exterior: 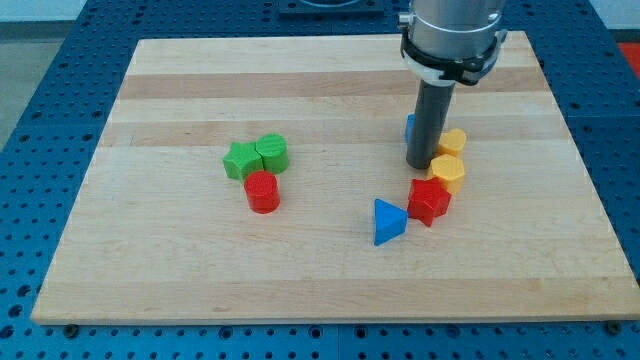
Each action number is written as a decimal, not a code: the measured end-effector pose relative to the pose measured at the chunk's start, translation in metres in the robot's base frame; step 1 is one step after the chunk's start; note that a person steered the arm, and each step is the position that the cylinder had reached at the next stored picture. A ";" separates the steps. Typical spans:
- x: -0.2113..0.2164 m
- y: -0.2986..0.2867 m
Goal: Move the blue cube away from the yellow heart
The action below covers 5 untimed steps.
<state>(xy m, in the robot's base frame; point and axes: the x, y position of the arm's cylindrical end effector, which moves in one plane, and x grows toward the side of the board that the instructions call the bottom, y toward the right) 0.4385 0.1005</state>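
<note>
The blue cube (409, 127) shows only as a thin blue sliver at the left edge of my rod, which hides most of it. The yellow heart (453, 141) sits just right of the rod, touching or nearly touching it. My tip (418, 165) rests on the board directly below the cube's sliver and left of the heart, close to both.
A yellow hexagon (448, 172) lies below the heart, a red block (429, 201) below that, and a blue triangle (388, 221) at its left. At the view's left are a green star (240, 160), a green cylinder (271, 152) and a red cylinder (263, 191). The wooden board (150, 270) sits on a blue table.
</note>
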 end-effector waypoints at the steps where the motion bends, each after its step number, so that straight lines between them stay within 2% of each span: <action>1: 0.000 -0.011; 2: 0.000 -0.031; 3: 0.000 -0.028; 5: -0.004 0.009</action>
<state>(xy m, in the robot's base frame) 0.4343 0.1099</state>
